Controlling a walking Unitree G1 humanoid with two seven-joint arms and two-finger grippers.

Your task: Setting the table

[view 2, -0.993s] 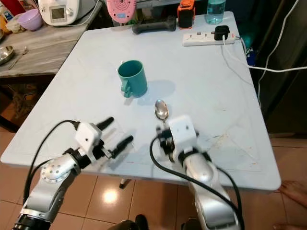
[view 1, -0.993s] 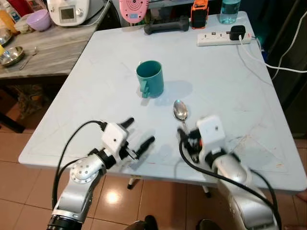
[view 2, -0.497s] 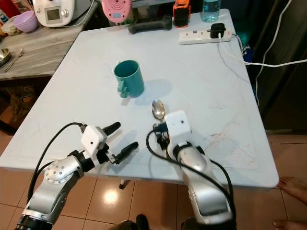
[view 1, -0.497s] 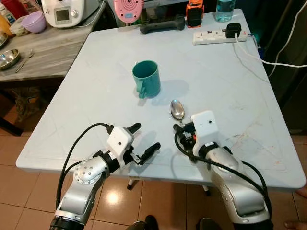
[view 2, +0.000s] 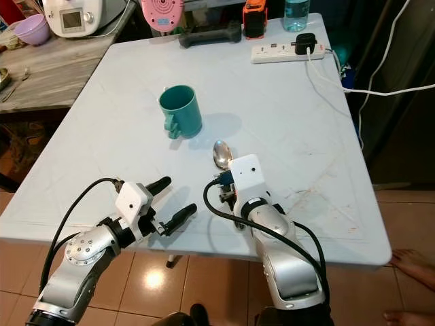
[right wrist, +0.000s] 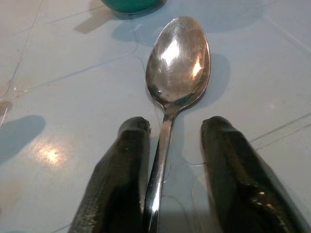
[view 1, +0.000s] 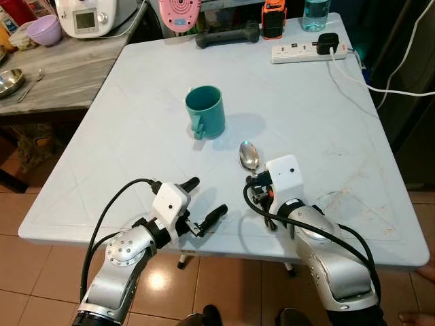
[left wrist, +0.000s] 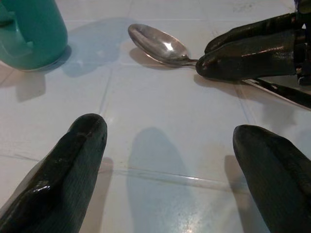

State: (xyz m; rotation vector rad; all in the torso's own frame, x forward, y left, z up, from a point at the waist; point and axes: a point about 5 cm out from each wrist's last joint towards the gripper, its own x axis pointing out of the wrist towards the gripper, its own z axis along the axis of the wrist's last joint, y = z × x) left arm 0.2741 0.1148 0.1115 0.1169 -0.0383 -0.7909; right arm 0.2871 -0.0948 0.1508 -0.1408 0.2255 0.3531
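The right pincer [right wrist: 167,145] sits low on the pale surface [view 1: 136,122], fingers slightly parted astride the handle of one steel spoon [right wrist: 176,73], one finger touching it. The spoon's bowl lies just beside the one teal mug [view 1: 206,112]. The left pincer [view 1: 202,204] hovers wide open, holding nothing, near the spoon.
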